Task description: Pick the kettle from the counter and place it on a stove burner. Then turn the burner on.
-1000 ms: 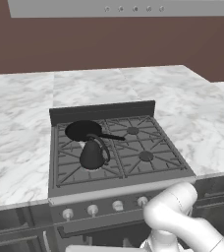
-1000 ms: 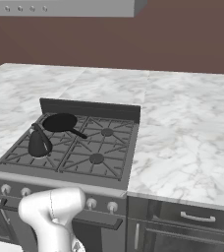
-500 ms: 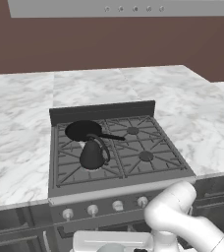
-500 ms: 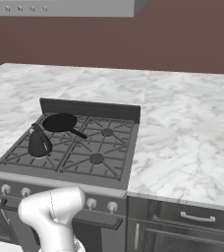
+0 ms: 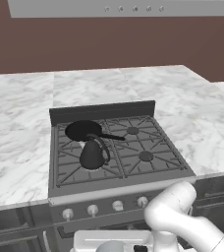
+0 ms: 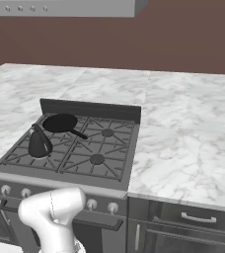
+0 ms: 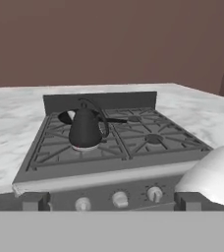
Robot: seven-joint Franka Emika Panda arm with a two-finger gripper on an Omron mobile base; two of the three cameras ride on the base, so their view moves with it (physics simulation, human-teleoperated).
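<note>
1. We find the kettle (image 5: 92, 153) already off the tabletop (image 5: 20, 123) and standing upright on the front-left stove burner (image 7: 84, 146), ahead of the end effector and a little to its left in the hand view.

2. The end effector (image 7: 112, 202) hangs low before the stove's front panel, its two dark fingertips (image 7: 33, 201) set wide apart with nothing between them; we judge it open and empty.

3. By our reading, the placing is done and the lighting looks done too, with one knob already turned; no flame shows under the kettle, though a faint pale ring at its base in the hand view is too small for us to call.

4. The knobs (image 7: 120, 199) sit in a row just ahead of the end effector, near but not being touched; which one governs the kettle's burner we cannot tell from here.

5. As for vessels, a flat black frying pan (image 5: 84, 130) rests on the rear-left burner, just beyond the kettle, and looks empty. Whether the kettle holds anything is hidden from us.

6. The two burners further right (image 5: 145, 156) carry nothing.
</note>
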